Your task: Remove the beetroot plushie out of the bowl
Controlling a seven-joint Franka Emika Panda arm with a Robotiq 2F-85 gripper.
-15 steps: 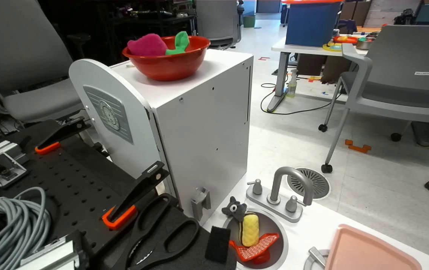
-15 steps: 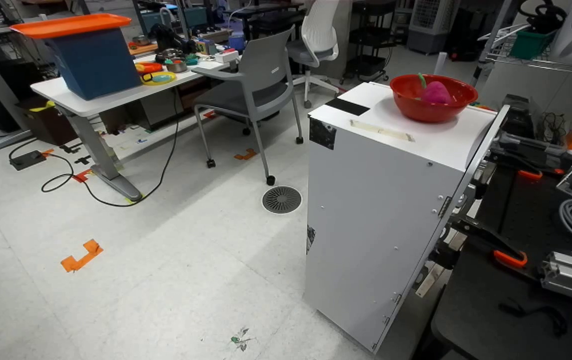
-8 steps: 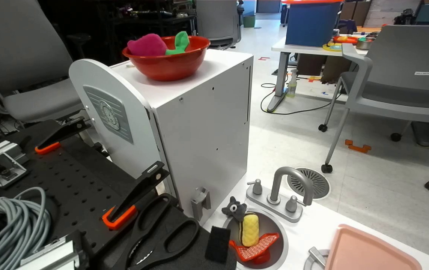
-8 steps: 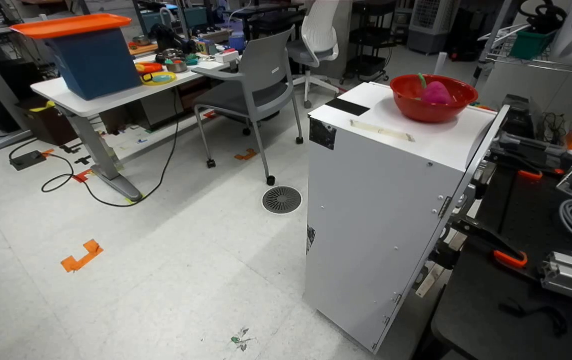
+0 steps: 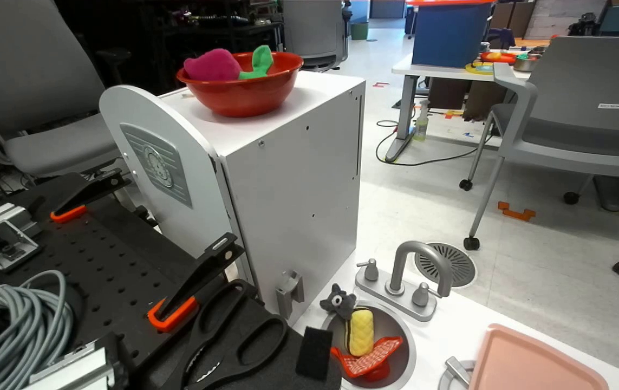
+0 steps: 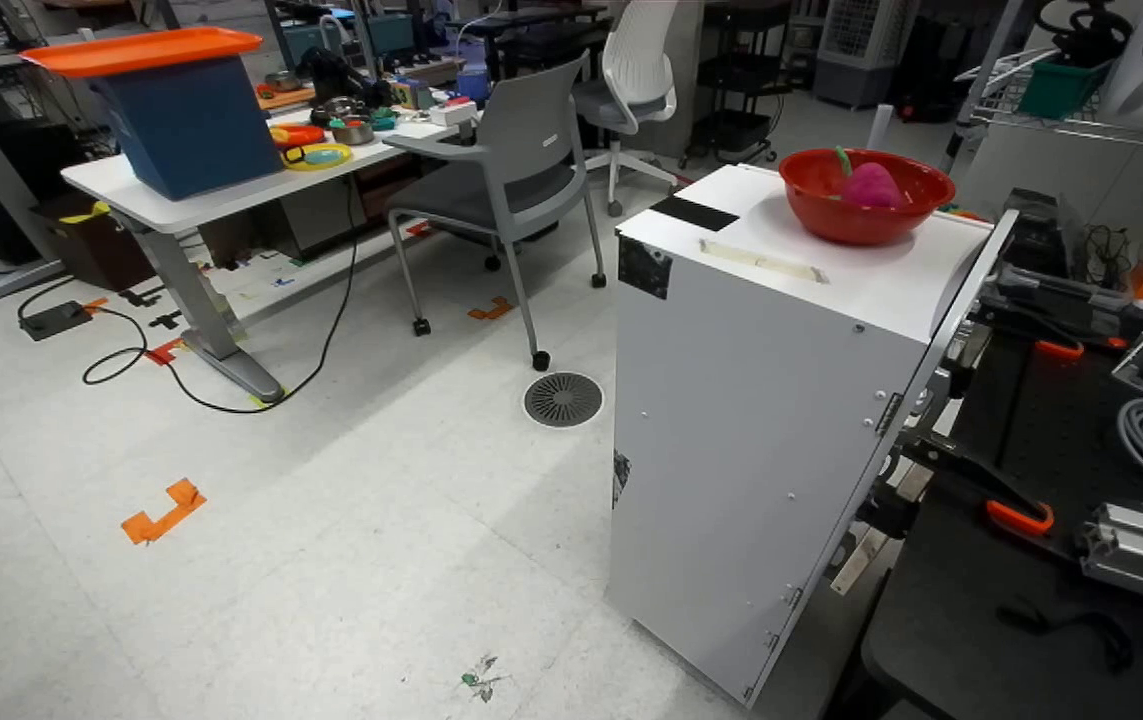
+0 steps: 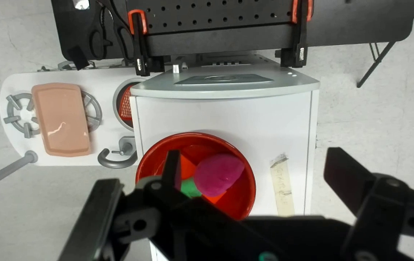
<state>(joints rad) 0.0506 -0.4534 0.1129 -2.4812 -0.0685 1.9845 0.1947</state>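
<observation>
White cabinet [image 5: 298,179] with your red bowl [image 5: 244,100] parked up on top of it, and the beetroot plushie [image 7: 219,174] is sitting inside the bowl. Your hand [image 7: 254,168] is spread wide, gripping nothing — looks like you're basically at the start. Nothing's ticked off as far as these views show — you've got the reach, grab, lift and set-down left.
</observation>
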